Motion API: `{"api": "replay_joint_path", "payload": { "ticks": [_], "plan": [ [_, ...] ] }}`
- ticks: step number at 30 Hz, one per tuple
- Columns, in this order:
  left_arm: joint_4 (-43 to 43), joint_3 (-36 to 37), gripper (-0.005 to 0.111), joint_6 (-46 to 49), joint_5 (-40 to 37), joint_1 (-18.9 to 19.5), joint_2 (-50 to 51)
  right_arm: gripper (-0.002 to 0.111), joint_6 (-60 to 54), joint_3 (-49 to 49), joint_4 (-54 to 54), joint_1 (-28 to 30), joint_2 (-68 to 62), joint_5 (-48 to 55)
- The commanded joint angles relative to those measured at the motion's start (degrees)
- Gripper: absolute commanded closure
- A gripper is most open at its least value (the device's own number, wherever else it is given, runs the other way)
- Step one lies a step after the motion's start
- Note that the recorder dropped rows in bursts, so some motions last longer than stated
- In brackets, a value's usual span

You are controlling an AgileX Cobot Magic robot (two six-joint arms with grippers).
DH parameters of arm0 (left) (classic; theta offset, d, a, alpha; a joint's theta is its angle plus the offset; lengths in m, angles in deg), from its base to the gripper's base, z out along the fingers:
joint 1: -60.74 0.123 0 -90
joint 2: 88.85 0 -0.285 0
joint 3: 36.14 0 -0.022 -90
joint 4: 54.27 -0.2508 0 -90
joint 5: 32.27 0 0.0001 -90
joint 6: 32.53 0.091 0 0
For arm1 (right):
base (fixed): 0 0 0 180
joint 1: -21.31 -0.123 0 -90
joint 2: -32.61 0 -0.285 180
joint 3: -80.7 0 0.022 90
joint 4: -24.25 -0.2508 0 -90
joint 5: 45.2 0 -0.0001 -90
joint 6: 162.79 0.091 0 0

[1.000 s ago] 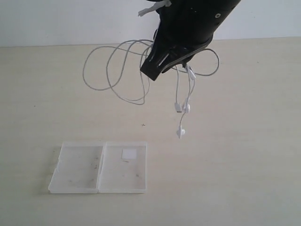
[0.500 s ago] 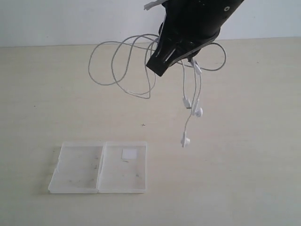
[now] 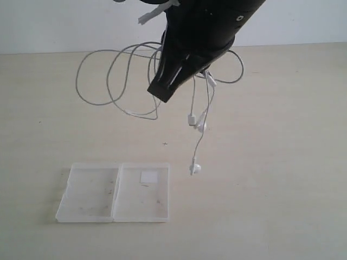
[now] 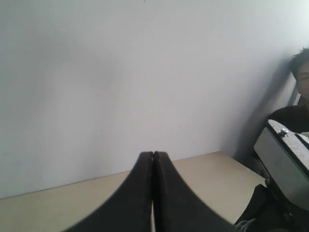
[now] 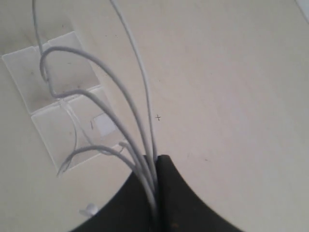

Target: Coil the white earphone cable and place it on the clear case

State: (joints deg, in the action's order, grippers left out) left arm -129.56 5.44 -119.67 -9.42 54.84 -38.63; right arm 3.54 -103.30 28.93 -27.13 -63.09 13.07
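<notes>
My right gripper hangs above the table, shut on the bunched white earphone cable. Its loops spread out to the left of the jaws. Two earbuds, one lower than the other, dangle below, just right of the clear case. The case lies open and flat near the front of the table, with a white label in its right half. In the right wrist view several cable strands run out of the gripper over the case. My left gripper is shut and empty, facing a wall.
The beige table ends at a pale wall behind. In the left wrist view a person sits at the far side, beside grey arm hardware.
My right gripper first rose to the right, then swung left and a little lower with the cable. The dangling earbuds now hang closer to the case.
</notes>
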Motion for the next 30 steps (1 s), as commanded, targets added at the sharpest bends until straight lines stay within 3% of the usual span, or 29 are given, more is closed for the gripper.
{"api": "replay_joint_path", "payload": {
  "ticks": [1, 8, 17, 30],
  "plan": [
    [0.63, 0.28, 0.107, 1.75, -1.19, -0.33, -1.85, 0.108, -3.09, -0.36, -0.17, -0.24, 0.64, 2.11],
    [1.16, 1.15, 0.107, 1.50, -5.04, -0.33, -6.45, 0.108, -6.49, -0.36, -4.67, -0.24, 0.64, 1.76],
    [2.46, 8.15, 0.107, 1.50, -15.46, -0.33, -18.55, 0.108, -10.42, -0.36, -9.97, -0.24, -2.01, -2.71],
    [1.56, 12.56, 0.107, 1.42, -24.57, -0.33, -28.86, 0.108, -11.70, -0.56, -9.28, -0.24, -10.08, -7.72]
  ]
}}
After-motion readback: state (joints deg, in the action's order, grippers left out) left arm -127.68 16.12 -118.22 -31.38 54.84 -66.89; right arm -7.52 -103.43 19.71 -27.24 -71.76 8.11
